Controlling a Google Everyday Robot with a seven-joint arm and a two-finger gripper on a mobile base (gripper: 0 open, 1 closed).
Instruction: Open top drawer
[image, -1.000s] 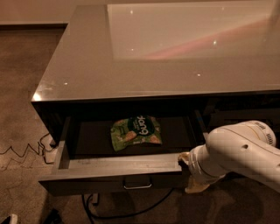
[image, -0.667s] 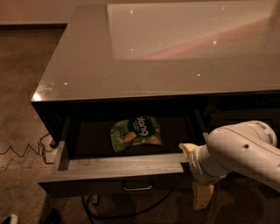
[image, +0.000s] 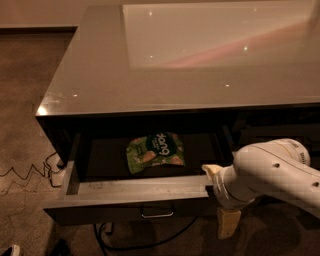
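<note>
Spreading since a second ago, the gripper (image: 219, 197) at 5 o'clock has its jaws released, one finger over the front rim of the drawer (image: 125, 189), one below. At 6 o'clock the drawer stands pulled out, unmoved. Inside lies a green bag (image: 156, 151). At 12, the tabletop (image: 150, 75).

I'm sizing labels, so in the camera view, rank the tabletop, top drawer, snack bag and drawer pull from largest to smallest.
1. Tabletop
2. Top drawer
3. Snack bag
4. Pull
The gripper, at the drawer's right front corner, looks nearer the camera, so I leave it unranked.
</note>
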